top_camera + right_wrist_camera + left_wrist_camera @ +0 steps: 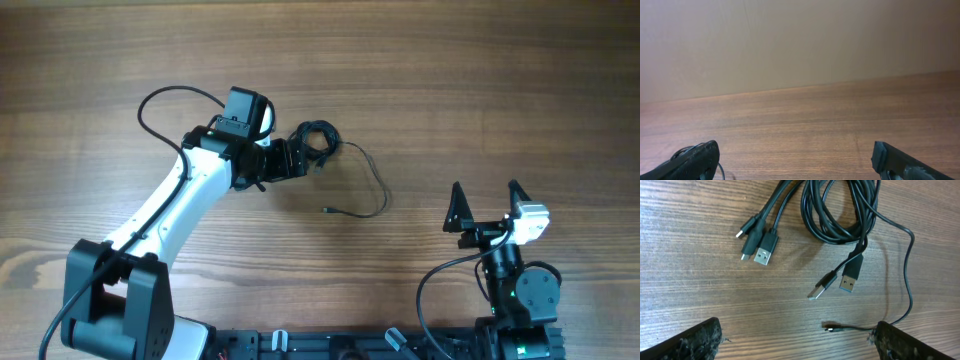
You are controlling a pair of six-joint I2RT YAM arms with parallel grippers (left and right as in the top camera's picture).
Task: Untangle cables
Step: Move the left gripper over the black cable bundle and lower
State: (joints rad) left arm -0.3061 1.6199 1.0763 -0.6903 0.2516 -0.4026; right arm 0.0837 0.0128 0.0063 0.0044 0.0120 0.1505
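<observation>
Left of centre, my left tool [302, 155] hangs fingers apart over the cables [318, 138], coiled mid-frame on the counter [450, 80], ready to pick a plug [762, 256]; at lower right, my right tool [487, 195] sits spread, holding nothing.

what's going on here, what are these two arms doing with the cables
Two robot arms are working on a tangle of thin black cables on a wooden table. The left tool is open beside the coiled bundle, gripping nothing. Several USB plugs stick out of it, and one strand trails off to a small plug. The right tool is open too, well away from the cables.
</observation>
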